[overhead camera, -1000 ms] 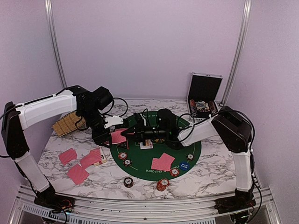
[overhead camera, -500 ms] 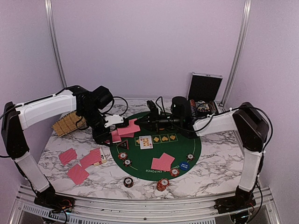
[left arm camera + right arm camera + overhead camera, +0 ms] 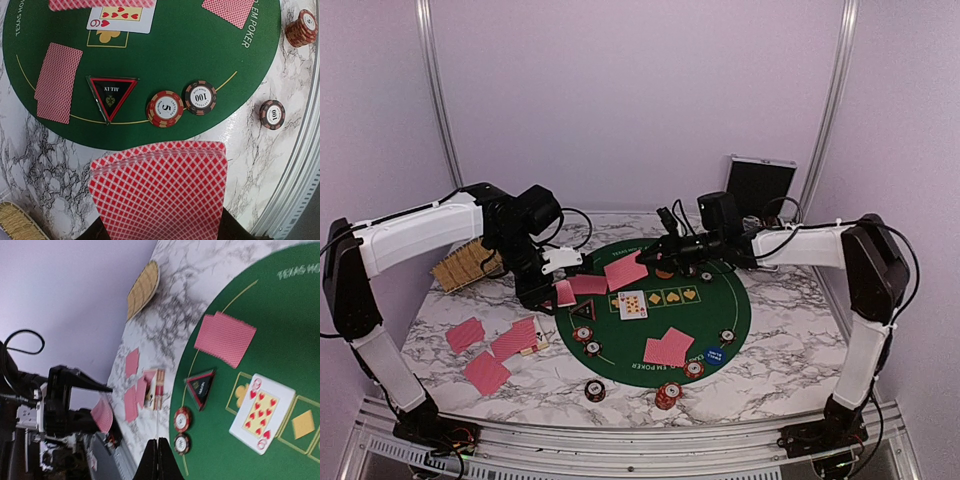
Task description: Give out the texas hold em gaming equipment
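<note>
Deck fanned for dealing above the bench (image 3: 790,370)
The fan of cards (image 3: 160,185) is gripped by the left end effector (image 3: 556,280) at the green mat's (image 3: 710,318) edge, presumably so singles can be drawn. The right end effector (image 3: 157,445) is clenched on a face-down card near the nine of hearts (image 3: 633,304).

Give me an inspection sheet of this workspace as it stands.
Surface: marble table with round green mat.
Job's things: nine of hearts face up on mat; face-down cards, chips, black triangle also laid out.
Clutter: straw basket, open case.
Claws: left claw shut on card stack; right claw shut on a card.
Cables: black loops by the arms.
Surroundings: lilac walls, metal posts.
</note>
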Motion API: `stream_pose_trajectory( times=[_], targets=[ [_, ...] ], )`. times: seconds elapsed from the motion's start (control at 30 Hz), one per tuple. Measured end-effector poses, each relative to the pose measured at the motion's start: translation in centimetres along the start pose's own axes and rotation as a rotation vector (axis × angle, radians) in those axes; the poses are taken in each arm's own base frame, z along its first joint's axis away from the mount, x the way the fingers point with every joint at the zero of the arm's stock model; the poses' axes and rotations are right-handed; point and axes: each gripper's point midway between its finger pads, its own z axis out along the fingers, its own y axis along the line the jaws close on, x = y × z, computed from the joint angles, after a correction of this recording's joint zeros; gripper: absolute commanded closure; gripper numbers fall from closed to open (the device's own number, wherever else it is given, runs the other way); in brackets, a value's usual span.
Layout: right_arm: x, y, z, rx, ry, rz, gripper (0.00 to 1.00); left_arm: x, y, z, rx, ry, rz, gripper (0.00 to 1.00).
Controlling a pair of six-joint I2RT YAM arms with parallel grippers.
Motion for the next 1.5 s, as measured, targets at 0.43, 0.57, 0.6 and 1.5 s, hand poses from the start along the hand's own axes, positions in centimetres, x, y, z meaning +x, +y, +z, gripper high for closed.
stream_pose_trajectory(
  times=[0.43,0.57,0.6,1.5],
  targets=[
    [-3.5,1.9,-1.9,0.687,-0.144,-1.046,1.0,1.0,0.2,0.2,-0.002,0.023,-0.021,0.43],
    [-1.4,0.3,0.0,0.793,-0.034,-1.287,1.0,1.1,0.4,0.2,-0.003,0.024,-0.029,0.43],
    [-1.3,-0.5,0.0,0.827,-0.016,-1.33,1.0,1.2,0.5,0.2,-0.003,0.024,-0.031,0.43],
    [1.5,-9.9,1.2,0.989,0.194,-1.63,1.0,2.2,0.6,0.2,0.007,0.032,-0.057,0.44]
  ],
)
